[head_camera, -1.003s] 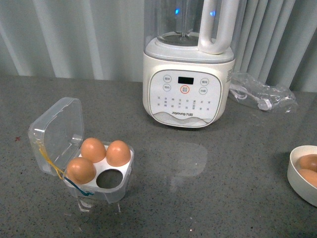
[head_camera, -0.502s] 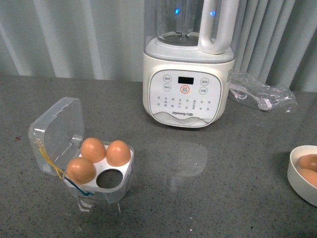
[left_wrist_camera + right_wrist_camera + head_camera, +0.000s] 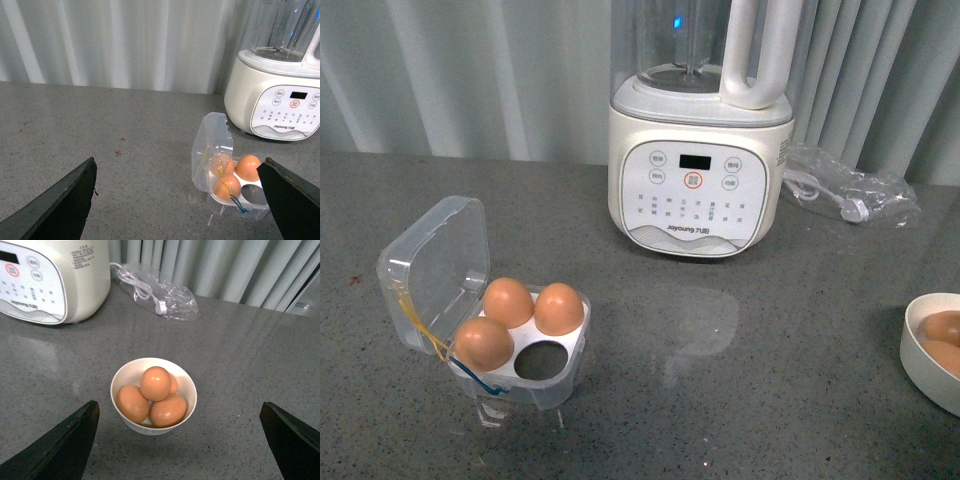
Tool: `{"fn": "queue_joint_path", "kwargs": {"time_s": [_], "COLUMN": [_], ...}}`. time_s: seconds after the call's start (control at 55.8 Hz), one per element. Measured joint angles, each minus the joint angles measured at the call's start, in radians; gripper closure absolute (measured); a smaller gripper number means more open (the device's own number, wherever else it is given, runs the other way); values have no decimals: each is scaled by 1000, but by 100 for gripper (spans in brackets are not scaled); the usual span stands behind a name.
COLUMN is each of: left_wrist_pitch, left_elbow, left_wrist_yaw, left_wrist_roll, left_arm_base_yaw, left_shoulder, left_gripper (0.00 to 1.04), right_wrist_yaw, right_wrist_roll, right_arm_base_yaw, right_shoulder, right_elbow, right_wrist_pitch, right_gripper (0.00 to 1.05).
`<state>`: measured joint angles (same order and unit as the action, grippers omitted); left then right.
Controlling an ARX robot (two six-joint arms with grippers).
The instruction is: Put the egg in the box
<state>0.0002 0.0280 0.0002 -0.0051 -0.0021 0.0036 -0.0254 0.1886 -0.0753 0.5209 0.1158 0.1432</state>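
Three eggs: sitting in the box, its lid standing open; the near hole is lying bare.
Change: one blue light on the blender jug is no longer glowing; box, bowl and eggs are staying where they were.
Task thing: the egg is lying on top of the pile in the white bowl, at the right edge of the tabletop, well apart from the box.
Cut off: the front view's edge is slicing the bowl, showing only two eggs there; in the right wrist view a fourth is peeking out behind the top one.
Right tool: fingers spreading wide, holding nothing; the bowl is sitting ahead between them, untouched.
Left tool: gaping wide, empty; the box is sitting ahead, with one fingertip covering its corner.
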Motion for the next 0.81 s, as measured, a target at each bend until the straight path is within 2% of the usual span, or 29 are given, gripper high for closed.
{"fn": "queue_joint_path", "kwargs": {"time_s": [0.179, 0.251, 0.502, 0.806], "left_wrist_pitch": [0, 0, 0, 0], "left_elbow": [0, 0, 0, 0], "left_wrist_yaw": [0, 0, 0, 0], "left_wrist_roll": [0, 0, 0, 0], "left_arm_base_yaw": [0, 0, 0, 0], "left_shoulder": [0, 0, 0, 0], "left_gripper": [7, 7, 7, 7], "right_wrist_yaw": [-48, -64, -103, -120], "right_wrist_roll": [44, 39, 7, -13], "right_arm_base_yaw": [-87, -90, -89, -85], "right_shoulder": [412, 534, 781, 968], "right_elbow": [47, 78, 150, 227], "right_wrist_pitch": [344, 414, 538, 606], "right_gripper": [7, 7, 7, 7]}}
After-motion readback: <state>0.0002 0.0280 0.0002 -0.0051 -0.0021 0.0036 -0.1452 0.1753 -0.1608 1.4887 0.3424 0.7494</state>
